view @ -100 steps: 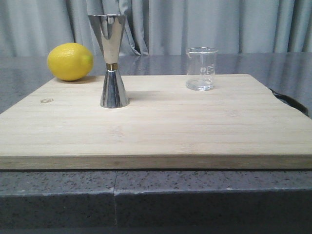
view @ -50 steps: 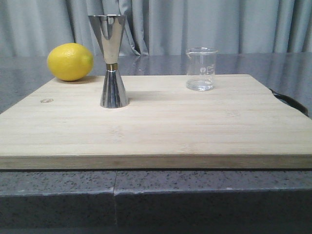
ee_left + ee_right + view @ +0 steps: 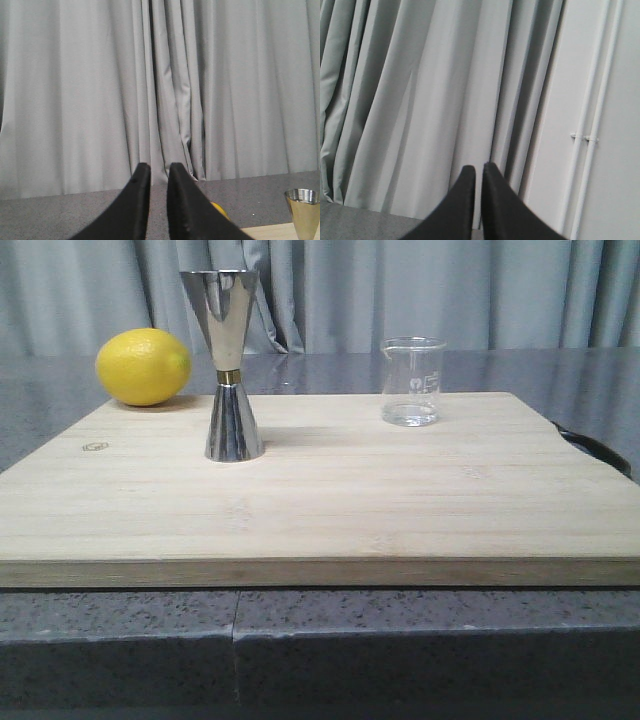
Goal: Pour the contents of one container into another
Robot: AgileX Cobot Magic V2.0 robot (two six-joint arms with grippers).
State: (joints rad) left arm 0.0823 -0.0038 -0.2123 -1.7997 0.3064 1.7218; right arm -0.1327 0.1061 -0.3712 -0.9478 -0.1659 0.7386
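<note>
Standing upright on the cutting board, jigger near its left edge, beaker right; both grippers nearly pressed together, empty.

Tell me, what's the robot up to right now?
Both jaws nearly closed, empty, off the board. Beaker and jigger upright, untouched. Lemon behind jigger, clear of the pour.

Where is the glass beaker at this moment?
In the front view the beaker stands upright near the far edge of the wooden board, right of centre, apart from the steel jigger to its left.
</note>
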